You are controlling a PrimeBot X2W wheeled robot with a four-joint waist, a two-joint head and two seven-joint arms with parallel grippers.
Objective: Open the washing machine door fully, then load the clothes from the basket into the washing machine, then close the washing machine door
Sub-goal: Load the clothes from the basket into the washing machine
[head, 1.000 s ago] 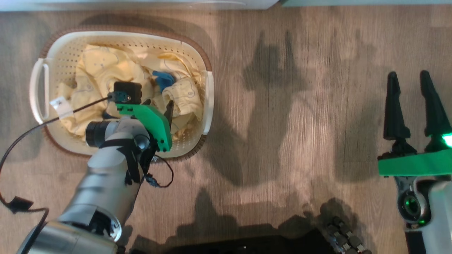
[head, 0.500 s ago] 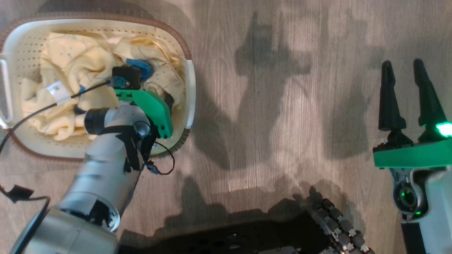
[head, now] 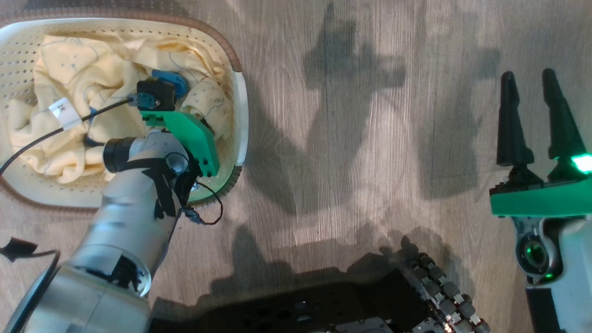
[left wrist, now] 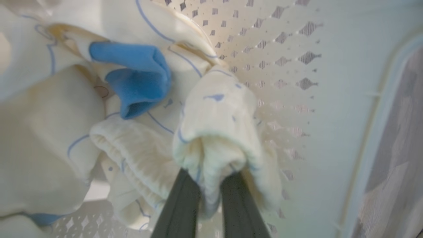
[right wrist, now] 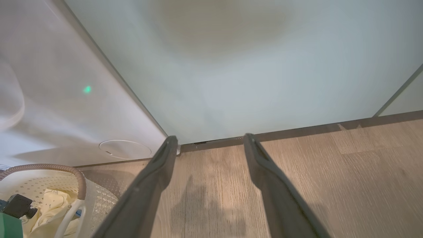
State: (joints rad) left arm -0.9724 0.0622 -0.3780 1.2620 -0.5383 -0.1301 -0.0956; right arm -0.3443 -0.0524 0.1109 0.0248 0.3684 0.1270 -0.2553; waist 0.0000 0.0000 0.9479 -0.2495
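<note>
The left tool (left wrist: 210,177) is down inside the basket (head: 239,106). Its two fingers are pressed close together on a fold of the clothes (left wrist: 216,109). The pale yellow cloth bulges out above the fingertips, so I judge that the tool is pinching the cloth and not only touching it. The pinched fold lies by the right wall of the basket, next to a blue part (left wrist: 138,76) of the garments. The other clothes lie in the basket as one crumpled heap. The basket stands on the floor (head: 351,152) near its far edge, just in front of the white front of the washing machine (right wrist: 49,99). The right tool (head: 527,76) hangs over the floor, well apart from the basket, with its fingers spread and nothing between them.

The step in hand, as I read it, is to take clothes out of the basket for loading. To do it well, the lift should go straight up and slowly. The garments look folded into each other, and a thin fold can slip out of the fingers. It is good to rise until the hanging cloth is above the brown rim, and only then to turn toward the washing machine. The black cable (head: 106,110) lies across the heap, and the cloth should not drag it. If the basket itself begins to rise, the fingers have probably caught its perforated wall.
</note>
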